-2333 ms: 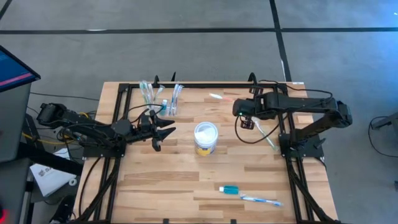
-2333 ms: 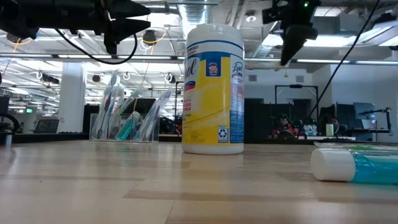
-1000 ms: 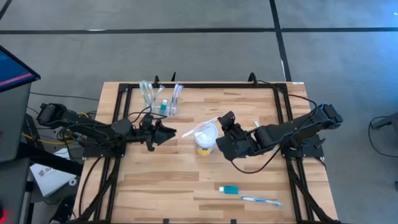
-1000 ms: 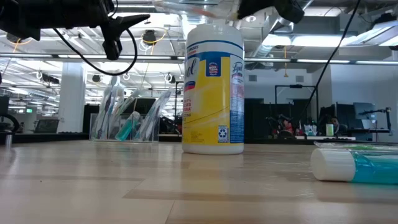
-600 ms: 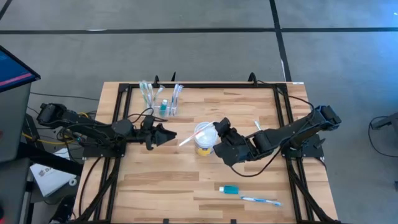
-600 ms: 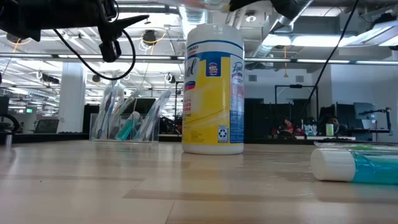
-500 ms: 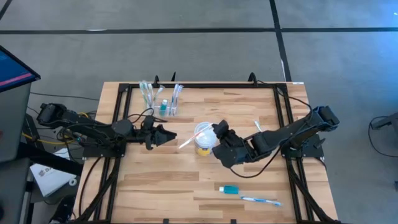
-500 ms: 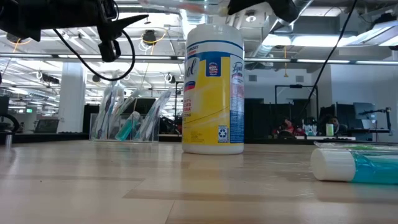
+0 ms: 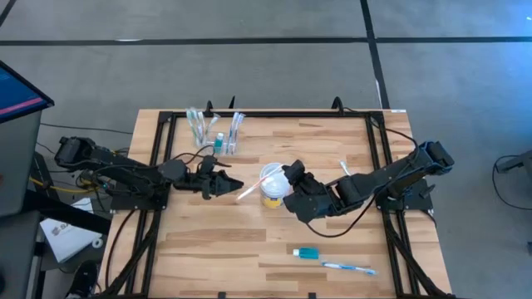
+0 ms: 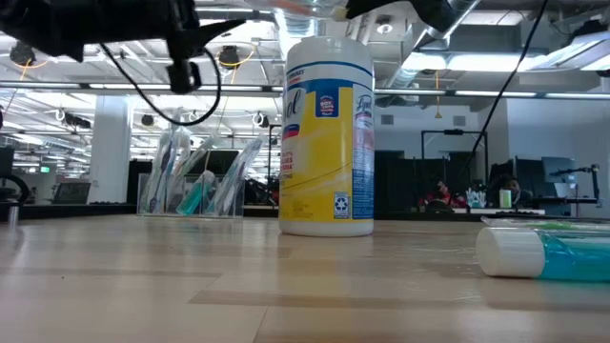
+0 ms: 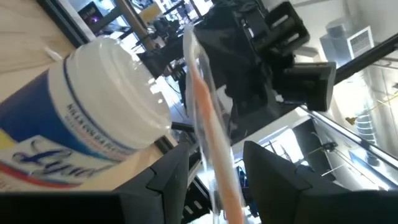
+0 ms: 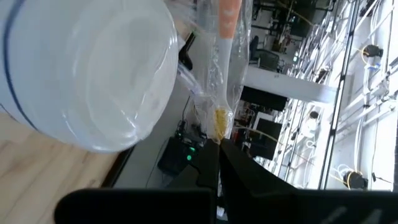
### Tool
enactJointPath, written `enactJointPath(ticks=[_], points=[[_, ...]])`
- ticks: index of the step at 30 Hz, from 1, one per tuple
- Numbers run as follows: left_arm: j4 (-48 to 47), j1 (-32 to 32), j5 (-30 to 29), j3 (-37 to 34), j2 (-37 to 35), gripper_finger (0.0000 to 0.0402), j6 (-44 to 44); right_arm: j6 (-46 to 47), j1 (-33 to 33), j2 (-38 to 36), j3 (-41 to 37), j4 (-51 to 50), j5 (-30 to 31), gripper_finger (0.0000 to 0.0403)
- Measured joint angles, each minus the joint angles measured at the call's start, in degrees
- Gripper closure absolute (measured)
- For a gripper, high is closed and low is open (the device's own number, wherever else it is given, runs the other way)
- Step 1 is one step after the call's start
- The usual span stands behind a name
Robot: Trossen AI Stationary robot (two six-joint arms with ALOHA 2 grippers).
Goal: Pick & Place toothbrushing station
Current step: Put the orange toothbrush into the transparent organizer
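Note:
The toothbrushing station (image 9: 214,133) is a clear stand of narrow cups holding brushes; its base rests on the table at the far left, and it also shows in the low view (image 10: 195,186). My right gripper (image 9: 288,177) is shut on a toothbrush in a clear wrapper (image 9: 253,187), held in the air over the white-lidded yellow tub (image 9: 274,184). My left gripper (image 9: 230,183) is open just left of the tub. In the left wrist view its fingers (image 11: 214,180) stand on either side of the wrapped toothbrush's free end (image 11: 208,124); I cannot tell whether they touch it. My right gripper pinches one end of the wrapped toothbrush (image 12: 218,127) between its two fingers. It comes about level from the table's right side, the fingers lying along the brush. The brush is lifted clear and reaches out past the tub's lid (image 12: 81,68) toward my left gripper.
A teal toothpaste tube (image 9: 306,252) and another wrapped toothbrush (image 9: 349,267) lie near the front edge; the tube also shows in the low view (image 10: 543,252). A white item (image 9: 345,169) lies by the right arm. Black frame rails run along both sides of the table.
My right gripper has carried the wrapped toothbrush toward the table's left and a little nearer, so that the brush now reaches across the tub's lid. My left gripper has reached toward the table's right, up to the brush's free end.

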Motion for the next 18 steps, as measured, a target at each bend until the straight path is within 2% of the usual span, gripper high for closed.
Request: enactJointPath(ticks=[7,14,18], points=[[0.07,2.41,6.74,4.02,4.75,0.0253,-3.42,-0.54,0.97,0.0,0.0,1.07,-0.37,0.0403],[0.29,3.81,18.01,9.79,11.47,0.0253,-7.52,-0.52,1.1,0.0,0.0,1.1,-0.33,0.0403],[0.35,3.81,20.81,12.62,14.05,0.0253,-7.76,-0.4,1.21,0.0,0.0,1.1,-0.23,0.0403]])
